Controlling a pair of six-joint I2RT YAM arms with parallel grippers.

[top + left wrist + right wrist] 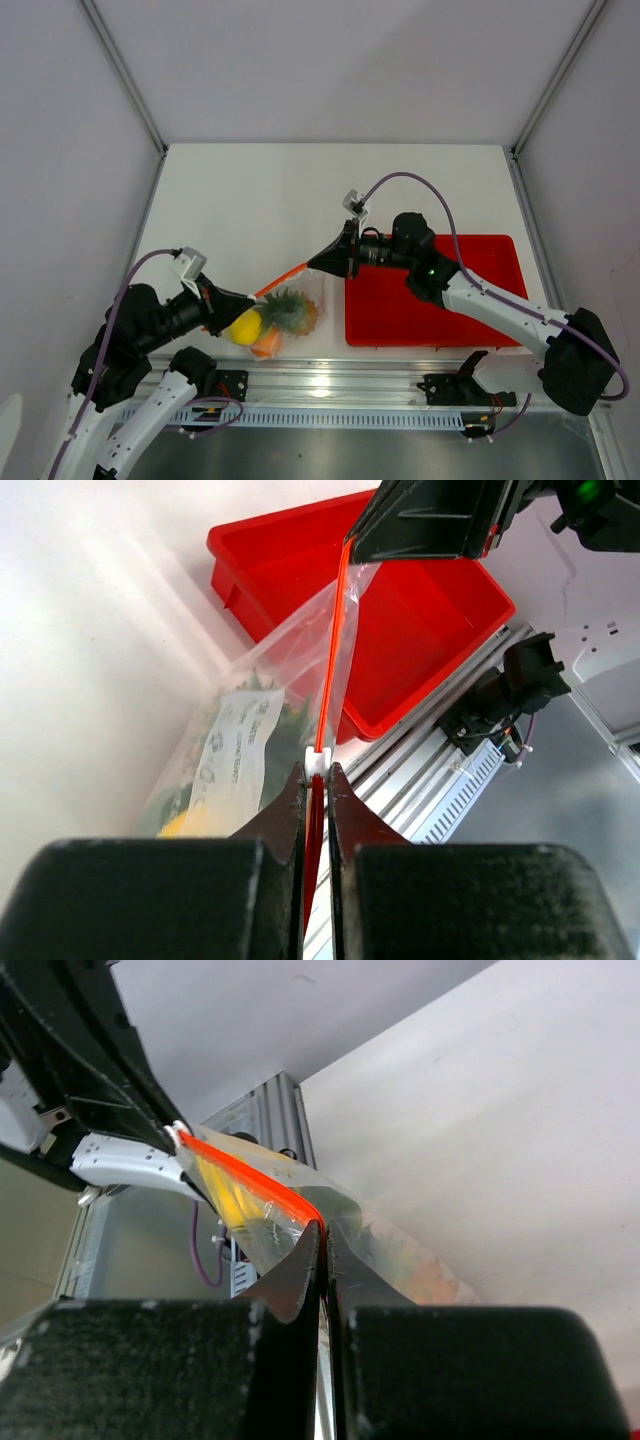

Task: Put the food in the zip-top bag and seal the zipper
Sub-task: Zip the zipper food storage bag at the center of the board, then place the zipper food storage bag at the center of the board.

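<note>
Bag label: In the left wrist view I saw a white printed panel [235,748] on the side of the zip-top bag [285,665], with rows of dark print running along its length.
Legibility: I could not read a single word or number of it; the letters were too small and blurred behind the creased plastic.
Other views: In the top and right wrist views the bag was too small or too edge-on for me to make out any print.
Readable text overall: none.
</note>
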